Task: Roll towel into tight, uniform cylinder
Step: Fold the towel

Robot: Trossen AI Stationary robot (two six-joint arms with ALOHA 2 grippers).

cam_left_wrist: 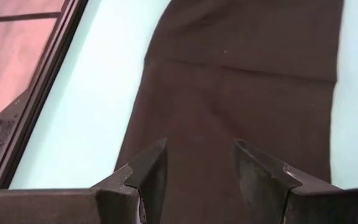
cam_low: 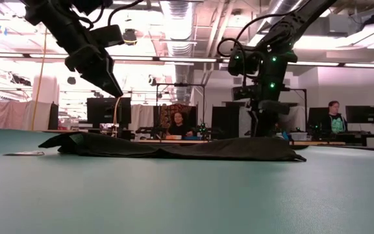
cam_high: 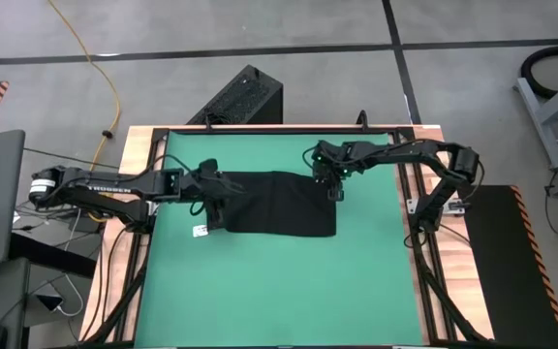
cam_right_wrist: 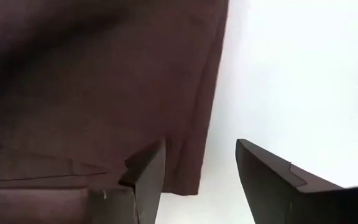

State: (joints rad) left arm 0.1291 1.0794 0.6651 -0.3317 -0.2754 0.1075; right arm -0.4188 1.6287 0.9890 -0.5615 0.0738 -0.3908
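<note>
The towel point(cam_high: 277, 204) lies flat on the green mat point(cam_high: 260, 291) between both grippers. The left gripper point(cam_high: 223, 194) hovers above its near edge, fingers apart, empty. The right gripper point(cam_high: 335, 186) stands at the opposite edge, fingers spread, gripping nothing.

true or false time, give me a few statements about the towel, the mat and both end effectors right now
1. The towel lies spread flat on the green mat. True.
2. The towel is already rolled into a tight cylinder. False: it is still flat, with no roll formed.
3. The left end effector is open above the towel. True.
4. The right end effector is clamped on the towel's middle. False: it is open, holding nothing, over the towel's edge.
5. A small white tag shows at the towel's corner near the left arm. True.
6. A black ribbed box sits on the green mat. False: the box is on the floor beyond the table.
</note>
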